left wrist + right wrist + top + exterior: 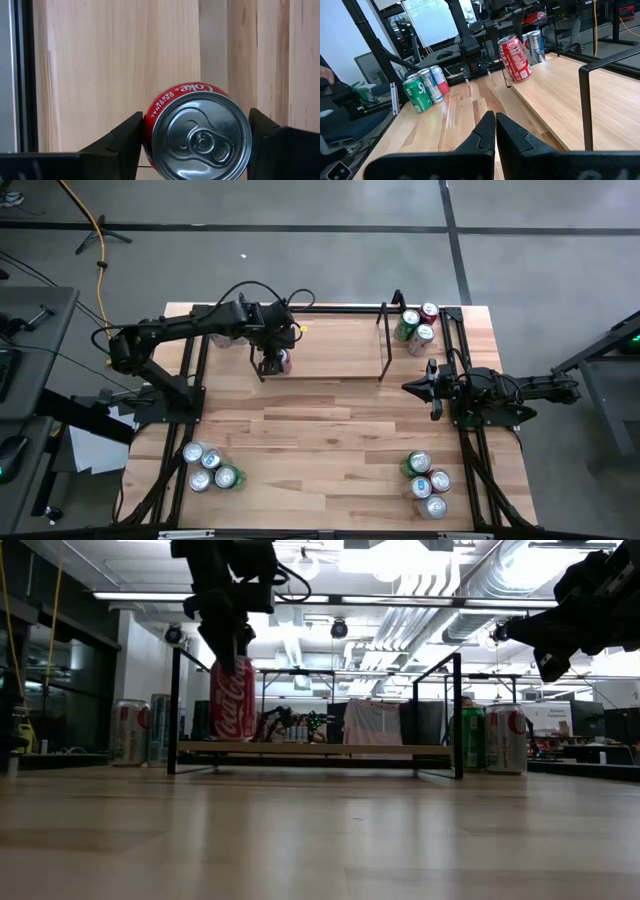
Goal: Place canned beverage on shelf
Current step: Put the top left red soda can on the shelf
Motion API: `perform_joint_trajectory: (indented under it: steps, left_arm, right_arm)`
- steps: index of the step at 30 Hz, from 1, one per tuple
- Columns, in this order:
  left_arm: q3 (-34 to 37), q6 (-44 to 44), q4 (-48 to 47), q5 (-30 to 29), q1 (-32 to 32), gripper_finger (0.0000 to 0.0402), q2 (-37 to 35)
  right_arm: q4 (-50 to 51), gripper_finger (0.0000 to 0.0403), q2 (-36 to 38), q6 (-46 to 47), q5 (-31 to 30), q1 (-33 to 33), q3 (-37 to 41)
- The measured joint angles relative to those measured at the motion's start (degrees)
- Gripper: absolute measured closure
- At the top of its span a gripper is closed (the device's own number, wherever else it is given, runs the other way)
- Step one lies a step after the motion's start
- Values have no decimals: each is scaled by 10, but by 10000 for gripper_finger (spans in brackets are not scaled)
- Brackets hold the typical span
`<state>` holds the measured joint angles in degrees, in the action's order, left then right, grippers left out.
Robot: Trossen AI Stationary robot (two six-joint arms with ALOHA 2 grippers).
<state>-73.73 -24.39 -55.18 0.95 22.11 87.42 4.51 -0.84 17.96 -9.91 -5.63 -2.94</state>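
Nearest to the low camera is the bare wooden counter (320, 830), and further back stands the shelf (320, 348), a low rack of thin black rods with a light wood base. Above the shelf's left end hangs the left pincer (272, 364), with its fingers on both sides of a red cola can (232, 700). This can stands upright on the shelf base, just beside the left rods. Whether the fingers press the can or stand slightly off it, I cannot tell. To the right of the shelf waits the right pincer (495, 131), fingers closed together and holding nothing.
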Motion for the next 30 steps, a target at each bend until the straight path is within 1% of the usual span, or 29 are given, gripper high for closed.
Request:
perform_joint_trajectory:
  steps: [11, 20, 24, 27, 30]
  left_arm:
    - [-4, -39, -2, -7, 0, 156, 0]
    - [-31, -44, -8, -19, 0, 116, 0]
    - [-71, -47, -10, -37, 0, 111, 0]
    - [-112, -28, -7, -24, 0, 111, -1]
    - [-131, 5, 21, 18, 0, 119, -3]
  right_arm:
    - [0, 402, 0, 0, 0, 0, 0]
    - [0, 402, 0, 0, 0, 0, 0]
    - [0, 402, 0, 0, 0, 0, 0]
    - [0, 402, 0, 0, 0, 0, 0]
    - [0, 402, 0, 0, 0, 0, 0]
